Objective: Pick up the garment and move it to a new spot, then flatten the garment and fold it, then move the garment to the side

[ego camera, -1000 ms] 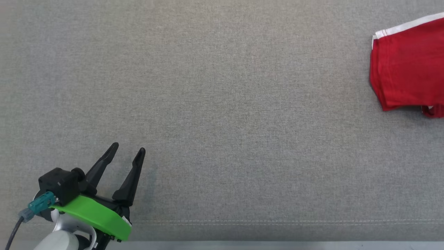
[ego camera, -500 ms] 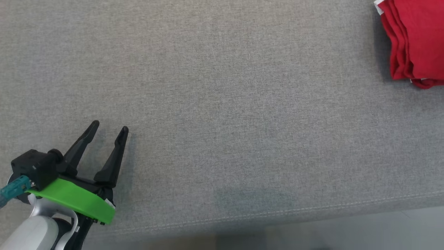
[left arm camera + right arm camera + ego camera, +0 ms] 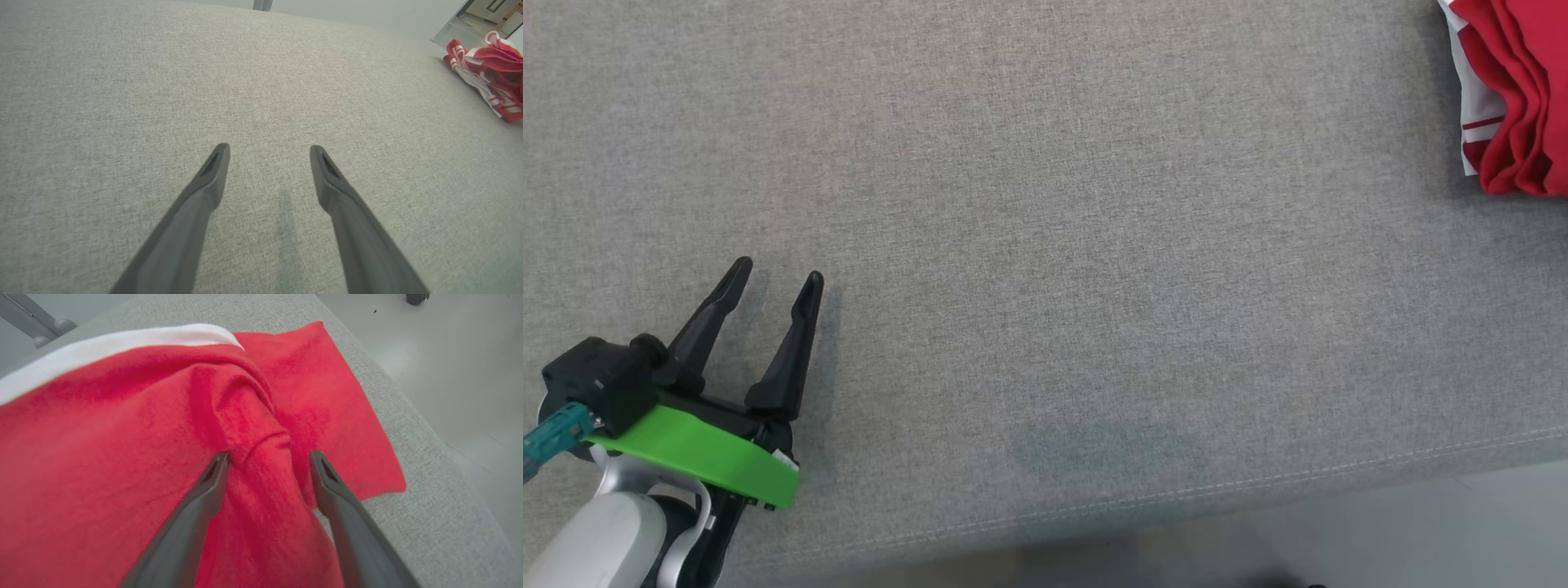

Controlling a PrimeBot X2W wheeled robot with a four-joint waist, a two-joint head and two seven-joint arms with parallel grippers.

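The garment (image 3: 1515, 98) is a red jersey with white trim, bunched at the far right edge of the grey cushioned surface (image 3: 1054, 204). In the left wrist view the garment (image 3: 490, 69) lies crumpled at the far right, well away from my left gripper (image 3: 269, 149). That left gripper (image 3: 778, 273) hovers open over bare fabric at the lower left. My right gripper (image 3: 269, 454) stands open right over the garment (image 3: 102, 428), its fingers spread to either side of a raised red fold.
A stitched seam runs along the surface's front edge, with pale floor (image 3: 1421, 539) below it. In the right wrist view, floor (image 3: 470, 375) lies just past the surface's edge beside the garment, and a grey metal leg (image 3: 36, 322) shows at the top left.
The head camera has turned, so the whole picture has shifted. The garment now looks more bunched, with a white striped part showing. My left gripper stays open.
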